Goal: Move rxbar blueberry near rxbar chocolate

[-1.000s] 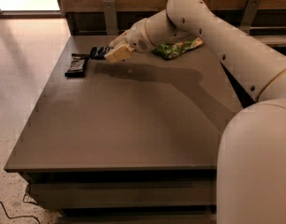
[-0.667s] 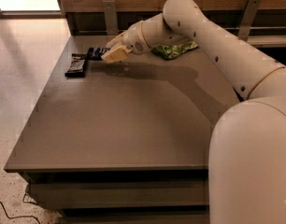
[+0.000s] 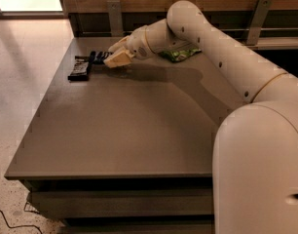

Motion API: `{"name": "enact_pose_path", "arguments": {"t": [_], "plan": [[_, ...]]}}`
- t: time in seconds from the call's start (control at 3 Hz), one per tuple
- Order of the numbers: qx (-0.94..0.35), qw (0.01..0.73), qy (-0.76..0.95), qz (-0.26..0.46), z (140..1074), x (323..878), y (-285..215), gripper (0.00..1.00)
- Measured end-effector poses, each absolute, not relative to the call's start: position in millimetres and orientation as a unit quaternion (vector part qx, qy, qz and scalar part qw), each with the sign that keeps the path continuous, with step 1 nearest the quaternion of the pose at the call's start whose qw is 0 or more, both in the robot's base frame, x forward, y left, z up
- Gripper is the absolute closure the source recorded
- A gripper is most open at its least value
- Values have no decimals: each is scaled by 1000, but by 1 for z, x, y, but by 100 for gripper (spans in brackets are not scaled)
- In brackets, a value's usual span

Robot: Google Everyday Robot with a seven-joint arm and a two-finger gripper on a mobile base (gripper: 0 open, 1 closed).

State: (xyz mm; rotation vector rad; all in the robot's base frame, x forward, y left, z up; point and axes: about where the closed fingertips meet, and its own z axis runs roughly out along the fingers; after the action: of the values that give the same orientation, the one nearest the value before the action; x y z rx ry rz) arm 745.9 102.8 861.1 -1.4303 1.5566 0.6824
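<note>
A wood-panelled wall backs the grey worktop (image 3: 120,130). Near its far left corner the blue snack bar (image 3: 97,57) lies flat, just beside the black snack bar (image 3: 81,68), which sits closer to the left edge. The end effector (image 3: 118,58) is at the blue snack bar's right end; I cannot tell whether it is grasping it. A green chip bag (image 3: 181,55) lies by the far edge.

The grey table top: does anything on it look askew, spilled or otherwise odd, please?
Nothing stands out. The black snack bar wrapper and the navy-blue bar wrapper lie flat near the grey table's far left corner, the gripper at the blue one's right end; the crinkled green chip bag sits behind the arm.
</note>
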Motion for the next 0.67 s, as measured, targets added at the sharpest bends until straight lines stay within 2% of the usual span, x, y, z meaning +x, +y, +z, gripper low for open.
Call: {"name": "enact_pose_path", "arguments": {"t": [0.67], "plan": [[-579,441,626,279,858,745,109,35]]}}
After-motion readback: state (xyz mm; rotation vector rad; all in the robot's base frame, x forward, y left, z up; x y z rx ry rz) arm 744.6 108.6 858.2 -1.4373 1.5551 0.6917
